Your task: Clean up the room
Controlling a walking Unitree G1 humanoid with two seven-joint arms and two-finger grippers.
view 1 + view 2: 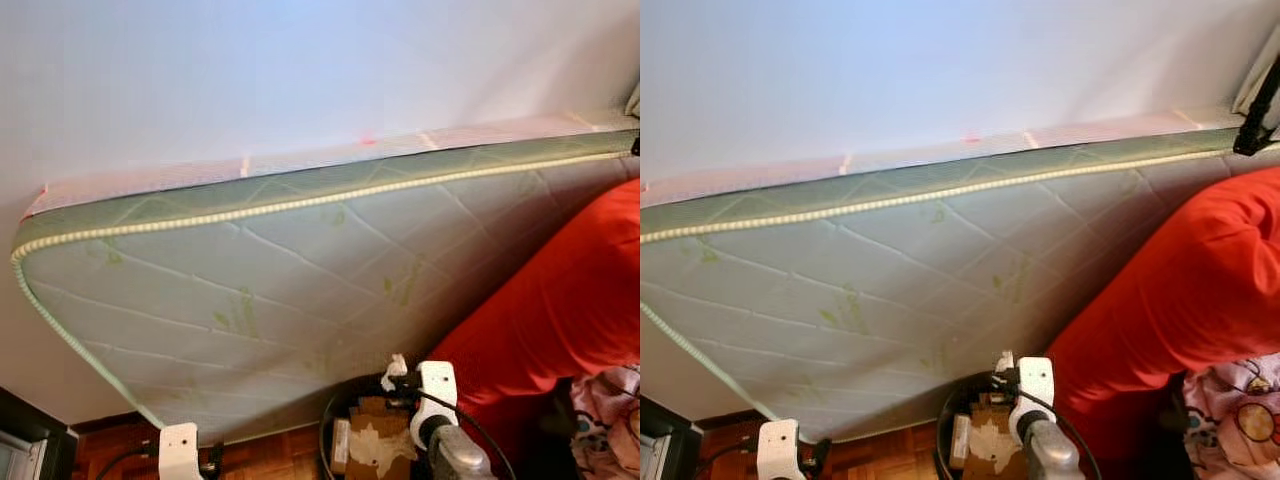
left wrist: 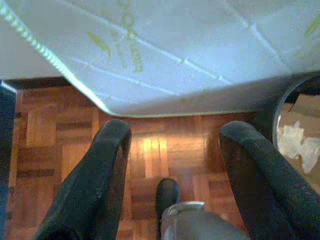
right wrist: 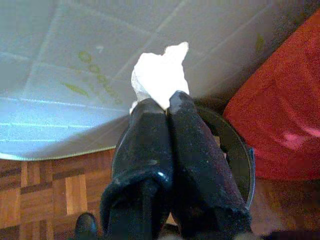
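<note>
The right claw (image 3: 167, 107) pinches a crumpled white paper tissue (image 3: 159, 75) above the round black bin (image 3: 235, 150) at six o'clock, below the quilted pale-green mattress (image 1: 300, 290), while the left claw (image 2: 172, 145) hangs open over the parquet floor (image 2: 150, 155).

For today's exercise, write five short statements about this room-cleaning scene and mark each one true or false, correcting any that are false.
1. The right gripper is shut on a white tissue. True.
2. The left gripper holds a tissue too. False: it is open and holds nothing, above the wooden parquet floor.
3. A mattress leans on its edge against the wall. True.
4. The cloth beside the mattress is blue. False: it is red.
5. A round dark bin sits below the right gripper. True.
</note>
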